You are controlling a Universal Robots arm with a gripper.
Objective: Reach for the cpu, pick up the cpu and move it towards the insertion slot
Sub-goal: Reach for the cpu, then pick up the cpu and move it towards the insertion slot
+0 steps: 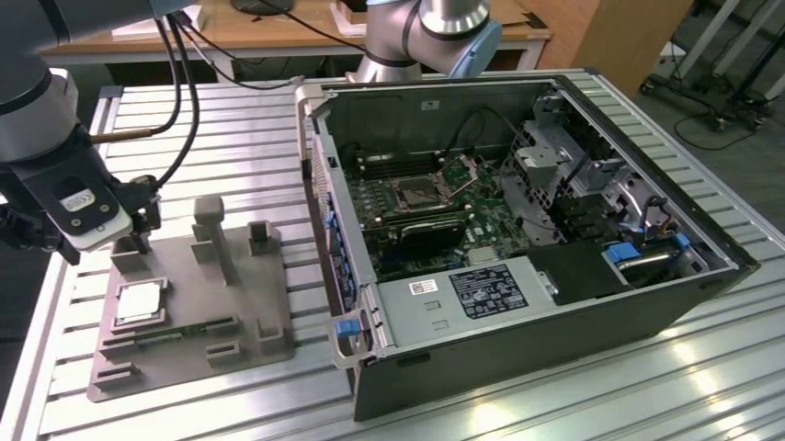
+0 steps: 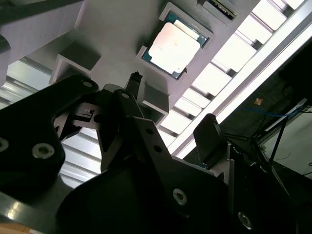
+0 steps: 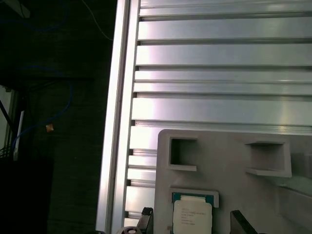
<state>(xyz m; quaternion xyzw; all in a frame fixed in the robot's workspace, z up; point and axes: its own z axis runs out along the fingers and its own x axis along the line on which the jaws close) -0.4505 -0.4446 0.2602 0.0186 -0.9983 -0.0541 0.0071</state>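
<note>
Your fingers [image 2: 209, 140] hang spread and empty near the cpu [image 1: 142, 301], which lies in a grey fixture [image 1: 252, 323] pocket, with upright posts [image 1: 211, 230] beside. The insertion slot [image 1: 417, 193] sits inside the open computer case [image 1: 491, 358] on the slatted metal tabletop [image 1: 221, 119].

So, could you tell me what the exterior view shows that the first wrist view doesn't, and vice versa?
Exterior view: the open computer case with the insertion slot on its board, to the exterior view's right of the grey fixture. First wrist view: the gripper open, fingers either side of the cpu in the picture, and a blue cable past the table edge. Both: the cpu lying in its fixture pocket on the table.
</note>
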